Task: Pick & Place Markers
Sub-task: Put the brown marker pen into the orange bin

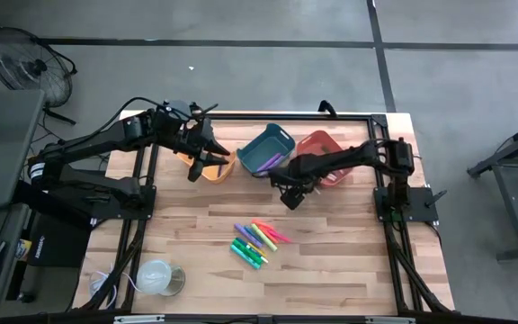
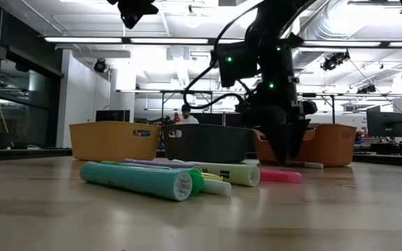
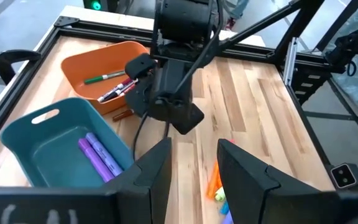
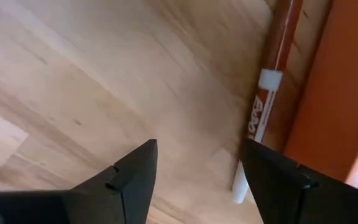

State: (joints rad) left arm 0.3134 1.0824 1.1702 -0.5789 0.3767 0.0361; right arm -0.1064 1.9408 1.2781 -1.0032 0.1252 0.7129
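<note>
We are holding our right gripper [image 1: 291, 200] low over the table just in front of the red bin [image 1: 324, 155], fingers apart and empty. A red marker [image 4: 263, 118] is lying on the wood, pressed along that bin's wall. Our left gripper [image 1: 207, 151] is hovering by the orange bin [image 1: 212, 171], fingers partly apart, nothing between them. The loose markers [image 1: 257, 241] are lying nearer, centre-table. We are judging that the bin wall could block one finger, so closing may shove the marker away.
</note>
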